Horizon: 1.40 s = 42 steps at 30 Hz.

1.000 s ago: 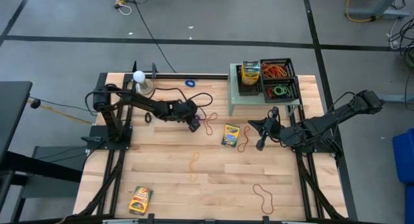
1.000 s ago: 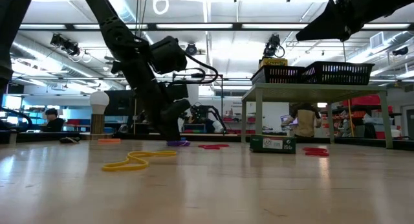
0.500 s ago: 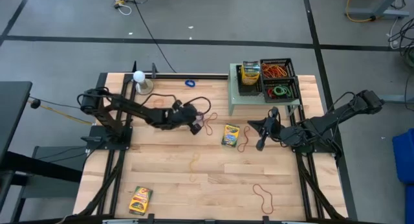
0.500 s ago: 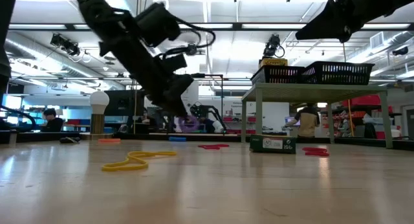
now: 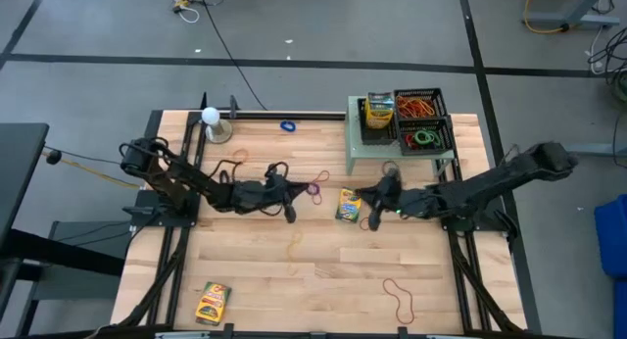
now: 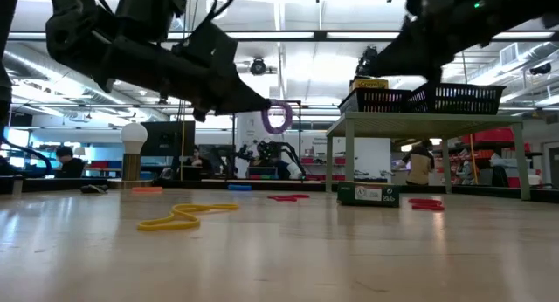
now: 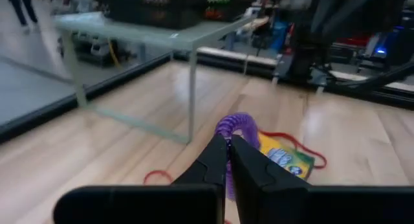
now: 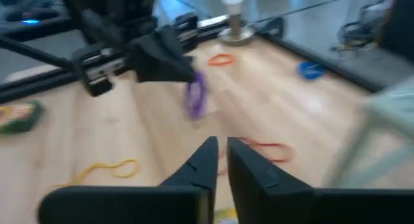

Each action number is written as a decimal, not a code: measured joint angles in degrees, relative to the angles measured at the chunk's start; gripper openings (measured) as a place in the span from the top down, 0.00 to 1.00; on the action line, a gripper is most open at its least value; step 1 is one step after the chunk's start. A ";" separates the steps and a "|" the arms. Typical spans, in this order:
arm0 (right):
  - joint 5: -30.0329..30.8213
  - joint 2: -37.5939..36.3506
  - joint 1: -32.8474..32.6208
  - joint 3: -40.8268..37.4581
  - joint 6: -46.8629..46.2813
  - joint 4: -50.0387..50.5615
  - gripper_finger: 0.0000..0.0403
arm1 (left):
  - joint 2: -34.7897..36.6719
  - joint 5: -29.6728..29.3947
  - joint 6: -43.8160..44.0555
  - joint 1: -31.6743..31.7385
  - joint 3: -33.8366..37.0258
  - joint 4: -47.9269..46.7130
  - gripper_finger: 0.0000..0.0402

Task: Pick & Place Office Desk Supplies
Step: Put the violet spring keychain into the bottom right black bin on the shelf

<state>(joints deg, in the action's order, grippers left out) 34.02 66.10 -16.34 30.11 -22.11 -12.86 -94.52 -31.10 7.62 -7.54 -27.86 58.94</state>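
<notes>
Moved: left gripper point(image 5: 300, 190) has risen off the table and carried the purple rubber band point(image 6: 278, 117) up with it; a second ago it was down at the boards among the bands.
Left gripper grip: fingers point(image 7: 220, 160) pinched tight on the purple rubber band, which hangs as a loop from the tips, clear of the table.
Right gripper point(image 5: 370, 208): has swung in from the right toward the table's middle and sits lower than before, just right of the crayon box point(image 5: 349, 204).
Right gripper jaws: narrow, with only a thin gap between the fingers point(image 8: 204, 160); nothing seen between them.
Red rubber band point(image 5: 370, 215): on the boards beside the crayon box, under the right gripper.
Yellow rubber band point(image 6: 185, 216): flat on the table nearer the front, unchanged.
Second crayon box point(image 5: 212, 302): near left corner, unchanged.
Black baskets point(image 5: 407, 118): on the small raised shelf point(image 5: 354, 155) at far right, with bands and a crayon box inside.
White light bulb: far left, on its stand.
</notes>
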 joint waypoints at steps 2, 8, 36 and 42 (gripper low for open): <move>-2.21 5.43 0.06 0.00 -1.13 -6.19 0.83 | -0.61 0.29 -1.05 -1.00 0.00 2.55 0.98; -3.17 19.24 0.19 0.00 -3.14 -25.70 0.65 | -1.95 1.44 -2.28 -2.88 0.00 6.84 0.98; -9.84 31.50 6.61 8.63 0.55 -32.72 0.86 | -2.08 2.23 -1.63 -4.12 -0.04 7.62 0.94; -9.46 28.35 6.58 8.61 2.69 -27.99 0.97 | -1.12 3.02 -0.14 -4.12 -0.04 6.93 0.81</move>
<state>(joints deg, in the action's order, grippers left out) 24.57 94.45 -9.76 38.72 -19.43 -40.85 -95.64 -28.09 7.47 -11.66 -27.90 65.88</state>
